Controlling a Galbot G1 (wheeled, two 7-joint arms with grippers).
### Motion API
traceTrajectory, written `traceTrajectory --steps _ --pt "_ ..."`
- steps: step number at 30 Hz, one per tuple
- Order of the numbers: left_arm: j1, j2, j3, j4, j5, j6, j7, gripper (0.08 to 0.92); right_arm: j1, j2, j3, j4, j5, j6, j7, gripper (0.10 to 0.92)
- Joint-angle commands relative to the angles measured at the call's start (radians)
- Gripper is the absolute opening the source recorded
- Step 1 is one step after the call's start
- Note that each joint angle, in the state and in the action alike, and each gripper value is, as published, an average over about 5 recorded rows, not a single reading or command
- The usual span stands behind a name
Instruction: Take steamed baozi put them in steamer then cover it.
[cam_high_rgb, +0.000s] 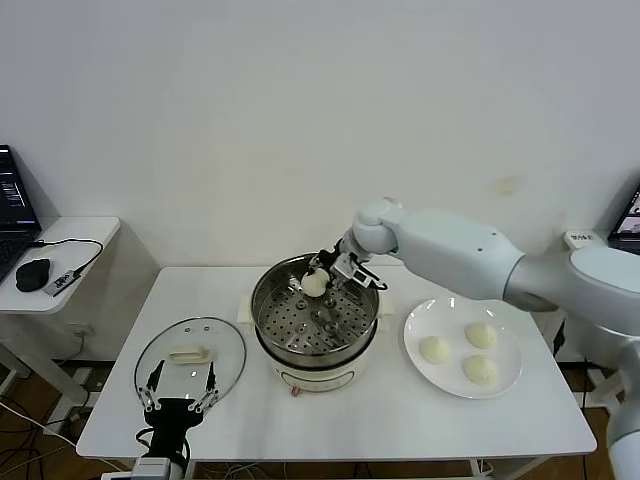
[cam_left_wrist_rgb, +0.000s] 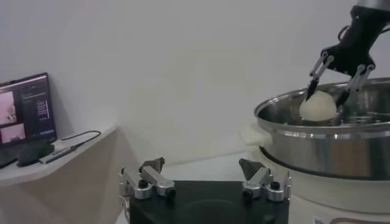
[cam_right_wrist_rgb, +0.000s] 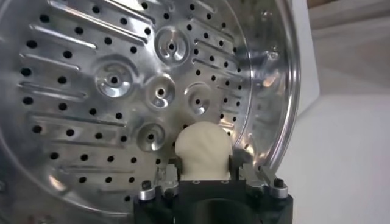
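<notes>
My right gripper (cam_high_rgb: 322, 276) is opening to let go of a pale cream baozi (cam_high_rgb: 314, 285) in the far part of the steel steamer basket (cam_high_rgb: 270, 312), which sits on a cream pot base. In the right wrist view the baozi (cam_right_wrist_rgb: 202, 149) sits between the fingers on the perforated floor (cam_right_wrist_rgb: 116, 79). Three more baozi (cam_high_rgb: 434, 349) lie on the white plate (cam_high_rgb: 510, 345) to the right. My left gripper (cam_high_rgb: 180, 392) is open and empty near the table's front edge, just before the glass lid (cam_high_rgb: 190, 352).
A side table (cam_high_rgb: 70, 235) with a laptop, mouse and cable stands at the left. The wall is close behind the steamer. In the left wrist view the steamer (cam_left_wrist_rgb: 329, 146) and that baozi (cam_left_wrist_rgb: 318, 107) show beyond the open left gripper (cam_left_wrist_rgb: 204, 176).
</notes>
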Motion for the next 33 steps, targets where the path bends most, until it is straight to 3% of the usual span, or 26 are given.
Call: traceTrajectory --steps 1,8,12,20,27,33 --pt "-0.001 0.0 0.001 0.001 0.0 0.001 0.001 0.823 -0.02 0.02 0.011 -0.041 -0.042 0.039 0.021 0.547" --pt "-0.001 -0.001 0.002 0.0 0.002 0.002 0.001 0.823 0.019 0.001 -0.004 -0.003 0.047 0.013 0.001 0.745" --pt "-0.001 -0.002 0.002 -0.001 0.002 0.002 0.002 0.823 0.076 -0.02 -0.037 0.069 0.151 -0.045 -0.036 0.813" --pt "0.001 0.0 0.003 -0.014 0.001 0.007 0.005 0.823 0.256 -0.11 -0.11 0.239 0.397 -0.276 -0.167 0.823" --pt "0.009 0.013 0.0 -0.031 -0.023 0.016 0.002 0.823 0.351 -0.262 -0.124 0.363 0.483 -0.472 -0.207 0.823" --pt "-0.009 0.042 -0.037 -0.048 -0.08 0.052 0.003 0.823 0.411 -0.48 -0.162 0.528 0.534 -0.603 -0.214 0.823"
